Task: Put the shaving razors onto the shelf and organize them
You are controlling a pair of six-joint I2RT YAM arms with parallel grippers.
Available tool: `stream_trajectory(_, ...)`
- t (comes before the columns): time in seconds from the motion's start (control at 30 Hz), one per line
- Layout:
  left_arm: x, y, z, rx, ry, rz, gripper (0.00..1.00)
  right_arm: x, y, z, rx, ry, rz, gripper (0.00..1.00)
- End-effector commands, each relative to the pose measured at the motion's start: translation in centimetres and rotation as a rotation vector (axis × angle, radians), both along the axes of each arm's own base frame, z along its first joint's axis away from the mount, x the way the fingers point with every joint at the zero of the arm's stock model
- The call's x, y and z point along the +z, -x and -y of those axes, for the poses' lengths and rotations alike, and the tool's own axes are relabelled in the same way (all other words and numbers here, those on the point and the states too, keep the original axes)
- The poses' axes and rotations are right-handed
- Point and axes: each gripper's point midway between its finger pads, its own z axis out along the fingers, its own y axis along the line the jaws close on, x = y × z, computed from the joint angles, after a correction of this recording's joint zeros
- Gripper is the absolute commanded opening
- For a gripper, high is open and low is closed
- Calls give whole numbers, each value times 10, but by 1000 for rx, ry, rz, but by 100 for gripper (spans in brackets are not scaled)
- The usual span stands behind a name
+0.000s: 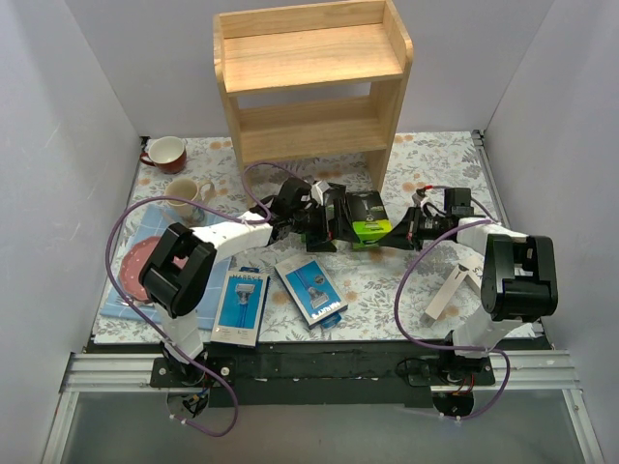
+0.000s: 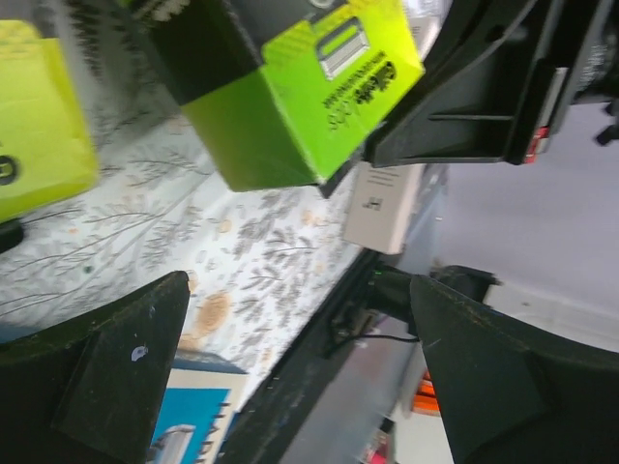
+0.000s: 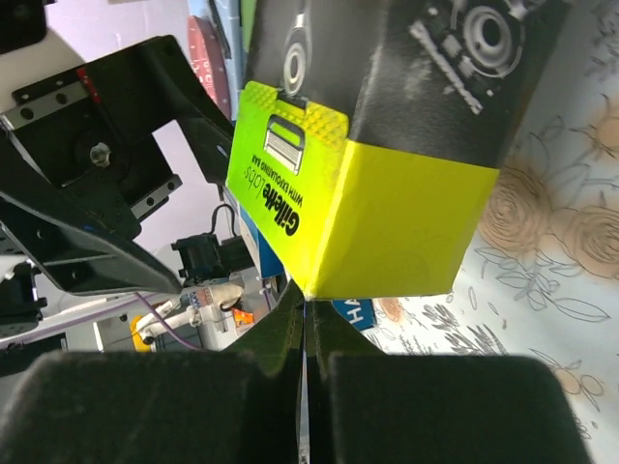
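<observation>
Packs nearest you, well in front of the light natural-wood two-tier shelf [image 1: 309,58], are a flat blue razor-picture pack [image 1: 241,304] and a second blue pack [image 1: 311,290]. A slim white box [image 1: 453,290] lies out past the shelf's right side. All three rest flat on the floral desk [image 1: 435,164]. Just in front of the shelf's lower tier, the black box with a lime-green end [image 1: 369,227] sits between both claws. Your left claw [image 1: 337,220] gapes wide, off it. Your right claw [image 3: 305,333] has its fingers pressed together at the lime corner; you cannot tell whether they pinch a flap. Expect light, stiff, glossy cardboard that dents at corners, so grip across its broad faces.
</observation>
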Motion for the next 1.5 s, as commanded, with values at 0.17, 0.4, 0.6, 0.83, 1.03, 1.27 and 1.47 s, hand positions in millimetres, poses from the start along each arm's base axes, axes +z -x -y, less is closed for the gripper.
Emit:
stream_trajectory(0.17, 18, -5, 22, -24, 235, -190, 98, 42, 0, -5, 30, -86, 107, 1)
stream_trajectory(0.4, 11, -12, 33, -20, 292, -270, 98, 46, 7, -6, 38, -109, 120, 1)
stream_trajectory(0.6, 12, -31, 45, 15, 317, -262, 98, 39, 14, -7, 44, -114, 99, 1)
stream_trajectory(0.83, 15, -37, 55, 22, 320, -250, 75, 43, 13, -6, 62, -97, 139, 1)
stream_trajectory(1.03, 49, -42, 53, 7, 360, -96, 53, 60, 15, -6, 108, -58, 204, 1)
stream_trajectory(1.27, 96, -34, 48, -67, 403, 107, 44, 98, 23, -22, 218, -14, 365, 1)
stream_trajectory(1.47, 127, -8, 32, -162, 435, 269, 43, 129, 19, -29, 257, 26, 468, 1)
